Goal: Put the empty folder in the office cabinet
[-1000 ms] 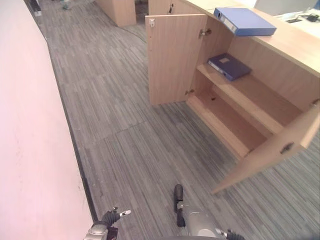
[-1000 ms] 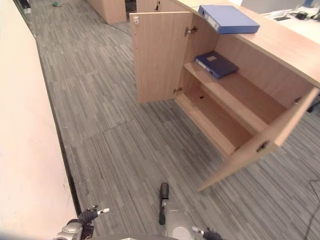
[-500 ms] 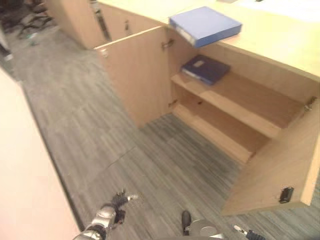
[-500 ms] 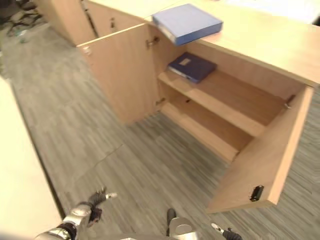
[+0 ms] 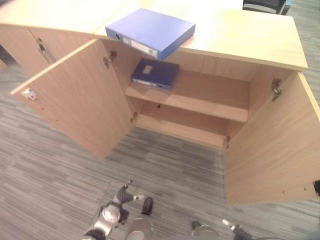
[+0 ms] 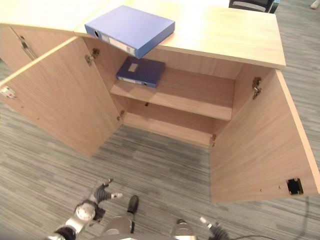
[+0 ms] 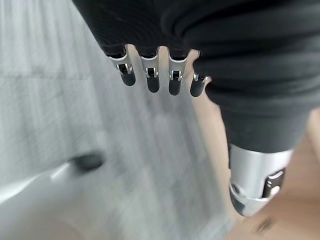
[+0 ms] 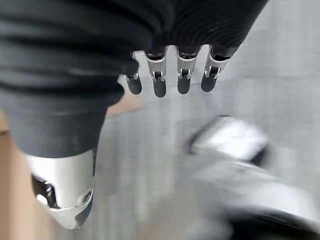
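Observation:
A light blue folder [image 5: 150,31] lies flat on top of the wooden office cabinet [image 5: 240,42], overhanging its front edge. A darker blue folder [image 5: 155,73] lies on the left end of the upper shelf [image 5: 205,97]. Both cabinet doors stand open: the left door [image 5: 75,102] and the right door [image 5: 270,145]. My left hand [image 5: 114,212] hangs low over the carpet in front of the cabinet, its fingers [image 7: 150,80] straight and holding nothing. My right hand [image 5: 229,225] shows at the bottom edge, its fingers [image 8: 167,82] straight and empty too.
A neighbouring cabinet [image 5: 27,47] with closed doors adjoins on the left. A dark chair [image 5: 265,5] stands behind the cabinet at the top right. Grey striped carpet [image 5: 45,175] lies in front. The lower shelf [image 5: 180,130] holds nothing.
The camera has swung round, so the open cabinet now faces me straight on and nearer. The folders lie where they were. Both hands stay low and empty.

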Robot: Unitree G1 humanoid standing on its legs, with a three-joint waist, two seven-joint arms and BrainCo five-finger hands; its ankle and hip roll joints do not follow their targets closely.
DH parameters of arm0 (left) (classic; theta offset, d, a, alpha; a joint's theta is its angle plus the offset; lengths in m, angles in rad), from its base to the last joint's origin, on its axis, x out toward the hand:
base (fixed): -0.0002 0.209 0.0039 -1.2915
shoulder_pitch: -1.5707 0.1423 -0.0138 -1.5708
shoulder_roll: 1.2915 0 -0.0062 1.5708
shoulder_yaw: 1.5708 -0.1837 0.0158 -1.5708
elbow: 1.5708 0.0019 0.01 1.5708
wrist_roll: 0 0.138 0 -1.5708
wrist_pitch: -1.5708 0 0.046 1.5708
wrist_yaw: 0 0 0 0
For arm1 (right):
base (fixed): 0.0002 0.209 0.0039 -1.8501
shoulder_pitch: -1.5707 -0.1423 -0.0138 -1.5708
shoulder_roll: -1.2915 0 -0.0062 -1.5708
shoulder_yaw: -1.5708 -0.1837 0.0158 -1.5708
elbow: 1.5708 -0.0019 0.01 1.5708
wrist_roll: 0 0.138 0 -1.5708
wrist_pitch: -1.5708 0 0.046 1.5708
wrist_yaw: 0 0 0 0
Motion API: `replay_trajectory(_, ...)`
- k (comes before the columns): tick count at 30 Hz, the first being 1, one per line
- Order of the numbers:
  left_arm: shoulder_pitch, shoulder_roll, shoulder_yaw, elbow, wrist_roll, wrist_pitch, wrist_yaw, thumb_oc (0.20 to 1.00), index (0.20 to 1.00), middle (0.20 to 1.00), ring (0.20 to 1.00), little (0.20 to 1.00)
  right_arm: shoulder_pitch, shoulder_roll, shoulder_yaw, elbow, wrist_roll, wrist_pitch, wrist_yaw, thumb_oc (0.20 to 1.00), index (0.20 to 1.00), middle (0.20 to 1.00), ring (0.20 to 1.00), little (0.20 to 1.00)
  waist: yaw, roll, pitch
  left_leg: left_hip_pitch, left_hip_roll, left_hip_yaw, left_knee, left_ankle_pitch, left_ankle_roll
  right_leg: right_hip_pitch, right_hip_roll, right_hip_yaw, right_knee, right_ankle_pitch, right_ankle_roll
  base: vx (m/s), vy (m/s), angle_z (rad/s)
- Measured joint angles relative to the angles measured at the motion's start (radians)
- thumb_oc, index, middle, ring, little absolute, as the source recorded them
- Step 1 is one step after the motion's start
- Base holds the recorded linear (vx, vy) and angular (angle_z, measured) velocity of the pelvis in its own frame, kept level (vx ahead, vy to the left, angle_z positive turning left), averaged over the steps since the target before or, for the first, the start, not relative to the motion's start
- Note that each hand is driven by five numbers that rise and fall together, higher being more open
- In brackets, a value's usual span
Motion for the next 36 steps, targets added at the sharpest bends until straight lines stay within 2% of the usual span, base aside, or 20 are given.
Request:
replay_trajectory(4,-0.051,0.015,-0.013,0.016,0.023,0.044,-0.021,1.0,1.0,1.0,1.0,1.0,-0.023,-0.01,0.011,0.005,0.022,0.022,-0.021,1.0,1.0,1.0,1.0,1.0,-0.006,-0.013,0.002,0.069,-0.012,0.099,-0.001,-0.007,0.06,-0.031,-0.032,0.071,0.024,0.088,0.043,0.2,0.409,-0.61)
replay_trajectory(5,-0.042,0.137,-0.021,-0.196,0.005,0.121,-0.096,1.0,1.0,1.0,1.0,1.0,-0.022,-0.056,0.12,-0.049,0.015,0.051,0.005,1.0,1.0,1.0,1.0,1.0,0.001,-0.013,0.007,0.081,-0.009,0.151,0.003,-0.017,0.075,-0.028,-0.037,0.096,0.013,0.112,0.054,0.09,0.313,-1.17)
replay_trajectory(6,-0.039,0.313,-0.022,-0.428,-0.011,0.123,-0.122,1.0,1.0,1.0,1.0,1.0,-0.001,-0.064,0.049,-0.139,0.013,0.049,0.024,1.0,1.0,1.0,1.0,1.0,0.01,-0.016,0.009,0.084,-0.007,0.188,-0.01,-0.016,0.082,-0.059,-0.039,0.068,0.055,0.105,0.063,0.08,0.284,-1.38)
replay_trajectory(7,-0.039,0.47,0.196,-0.583,-0.056,0.049,-0.099,1.0,1.0,1.0,1.0,1.0,0.008,-0.079,-0.004,-0.187,0.007,0.013,0.031,1.0,1.0,1.0,1.0,1.0,-0.003,-0.021,0.004,0.099,-0.016,0.231,-0.032,-0.01,0.09,-0.102,-0.049,-0.015,0.095,0.114,0.075,0.05,0.298,-1.19)
replay_trajectory(8,-0.044,0.528,0.338,-0.557,-0.093,0.01,-0.09,1.0,1.0,1.0,1.0,1.0,0.008,-0.102,-0.007,-0.179,-0.006,0.015,0.043,1.0,1.0,1.0,1.0,1.0,-0.01,-0.014,-0.001,0.107,-0.019,0.258,-0.03,-0.015,0.096,-0.122,-0.065,-0.069,0.112,0.124,0.087,0.07,0.316,-1.16)
replay_trajectory(9,-0.093,0.549,0.381,-0.453,-0.113,0.014,-0.094,1.0,1.0,1.0,1.0,1.0,0.001,-0.108,-0.021,-0.13,-0.034,0.022,0.051,1.0,1.0,1.0,1.0,1.0,-0.001,0.013,-0.008,0.119,-0.021,0.295,-0.038,-0.024,0.111,-0.143,-0.087,-0.161,0.126,0.144,0.095,-0.01,0.453,-0.91)
replay_trajectory(11,-0.136,0.54,0.385,-0.267,-0.136,0.046,-0.096,1.0,1.0,1.0,1.0,1.0,-0.007,-0.109,-0.003,-0.068,-0.08,0.065,0.059,1.0,1.0,1.0,1.0,1.0,0.015,0.048,-0.025,0.147,-0.031,0.382,-0.054,-0.035,0.131,-0.186,-0.119,-0.354,0.144,0.199,0.105,-0.02,0.348,-1.22)
replay_trajectory(12,-0.12,0.516,0.374,-0.159,-0.137,0.061,-0.096,1.0,1.0,1.0,1.0,1.0,-0.04,-0.12,0.007,-0.064,-0.094,0.074,0.055,1.0,1.0,1.0,1.0,1.0,0.045,0.072,-0.026,0.152,-0.009,0.453,-0.061,-0.032,0.138,-0.209,-0.132,-0.499,0.155,0.227,0.072,0.0,0.17,-1.84)
replay_trajectory(13,-0.122,0.481,0.327,-0.075,-0.137,0.084,-0.103,1.0,1.0,1.0,1.0,1.0,-0.046,-0.137,0.006,-0.072,-0.108,0.075,0.067,1.0,1.0,1.0,1.0,1.0,0.042,0.087,-0.037,0.17,-0.008,0.462,-0.078,-0.043,0.149,-0.207,-0.157,-0.652,0.185,0.217,0.063,0.01,0.237,-1.59)
replay_trajectory(14,-0.114,0.431,0.3,-0.064,-0.136,0.093,-0.115,1.0,1.0,1.0,1.0,1.0,-0.058,-0.144,0.017,-0.079,-0.112,0.076,0.07,1.0,1.0,1.0,1.0,1.0,0.018,0.081,-0.056,0.175,-0.014,0.465,-0.094,-0.057,0.154,-0.185,-0.158,-0.668,0.19,0.183,0.081,0.05,0.195,-0.88)
replay_trajectory(17,-0.126,0.361,0.213,-0.064,-0.127,0.084,-0.133,1.0,1.0,1.0,1.0,1.0,-0.065,-0.117,0.047,-0.087,-0.12,0.074,0.076,1.0,1.0,1.0,1.0,1.0,-0.002,0.034,-0.075,0.197,-0.017,0.477,-0.158,-0.013,0.167,-0.182,-0.086,-0.565,0.17,0.102,0.101,0.09,0.196,-0.31)
replay_trajectory(18,-0.146,0.323,0.2,-0.027,-0.114,0.084,-0.133,1.0,1.0,1.0,1.0,1.0,-0.06,-0.112,0.054,-0.102,-0.12,0.069,0.076,1.0,1.0,1.0,1.0,1.0,-0.014,0.032,-0.075,0.207,0.006,0.462,-0.164,0.001,0.156,-0.182,-0.006,-0.463,0.155,0.059,0.066,0.1,0.05,0.09)
replay_trajectory(20,-0.149,0.319,0.19,-0.018,-0.09,0.081,-0.131,1.0,1.0,1.0,1.0,1.0,-0.057,-0.109,0.076,-0.111,-0.119,0.056,0.074,1.0,1.0,1.0,1.0,1.0,-0.037,0.016,-0.083,0.212,0.008,0.463,-0.166,0.004,0.148,-0.196,0.029,-0.433,0.068,0.064,0.056,0.11,-0.023,0.18)
replay_trajectory(22,-0.155,0.317,0.195,0.006,-0.09,0.081,-0.121,1.0,1.0,1.0,1.0,1.0,-0.067,-0.111,0.088,-0.111,-0.118,0.055,0.069,1.0,1.0,1.0,1.0,1.0,-0.044,0.012,-0.086,0.212,0.01,0.472,-0.174,-0.001,0.139,-0.217,0.015,-0.441,-0.017,0.14,0.045,0.12,-0.114,-0.07)
replay_trajectory(24,-0.147,0.315,0.204,0.015,-0.09,0.083,-0.106,1.0,1.0,1.0,1.0,1.0,-0.085,-0.109,0.098,-0.11,-0.118,0.055,0.067,1.0,1.0,1.0,1.0,1.0,-0.035,0.019,-0.082,0.211,0.019,0.489,-0.174,-0.008,0.121,-0.229,-0.015,-0.448,-0.105,0.228,0.07,0.19,-0.124,-0.35)
replay_trajectory(27,-0.148,0.297,0.205,0.031,-0.09,0.084,-0.091,1.0,1.0,1.0,1.0,1.0,-0.107,-0.109,0.093,-0.103,-0.118,0.055,0.061,1.0,1.0,1.0,1.0,1.0,-0.041,0.04,-0.059,0.21,0.059,0.483,-0.165,-0.014,0.111,-0.274,-0.037,-0.464,-0.156,0.252,0.094,0.25,-0.109,-0.03)
replay_trajectory(29,-0.149,0.309,0.205,0.042,-0.089,0.081,-0.091,1.0,1.0,1.0,1.0,1.0,-0.08,-0.1,0.092,-0.087,-0.119,0.057,0.057,1.0,1.0,1.0,1.0,1.0,-0.077,0.01,-0.048,0.234,0.093,0.419,-0.175,-0.009,0.017,-0.259,-0.076,-0.473,-0.149,0.245,0.091,0.31,-0.125,0.68)
replay_trajectory(30,-0.142,0.305,0.209,0.051,-0.089,0.082,-0.091,1.0,1.0,1.0,1.0,1.0,-0.067,-0.105,0.09,-0.056,-0.119,0.061,0.053,1.0,1.0,1.0,1.0,1.0,-0.077,0.013,-0.04,0.269,0.126,0.408,-0.175,-0.02,-0.013,-0.231,-0.044,-0.481,-0.146,0.304,0.052,0.32,-0.151,0.34)
replay_trajectory(34,-0.114,0.255,0.211,0.044,-0.089,0.081,-0.093,1.0,1.0,1.0,1.0,1.0,-0.04,-0.206,0.081,-0.034,-0.121,0.055,0.047,1.0,1.0,1.0,1.0,1.0,-0.089,0.1,-0.067,0.293,0.212,0.373,-0.173,-0.056,-0.004,-0.186,0.083,-0.518,-0.134,0.251,-0.023,0.29,-0.204,0.02)
replay_trajectory(36,-0.12,0.248,0.197,0.01,-0.089,0.078,-0.093,1.0,1.0,1.0,1.0,1.0,-0.028,-0.229,0.08,-0.038,-0.121,0.057,0.047,1.0,1.0,1.0,1.0,1.0,-0.092,0.117,-0.077,0.296,0.245,0.348,-0.159,-0.042,-0.013,-0.18,0.117,-0.546,-0.113,0.221,-0.058,0.2,-0.191,0.25)
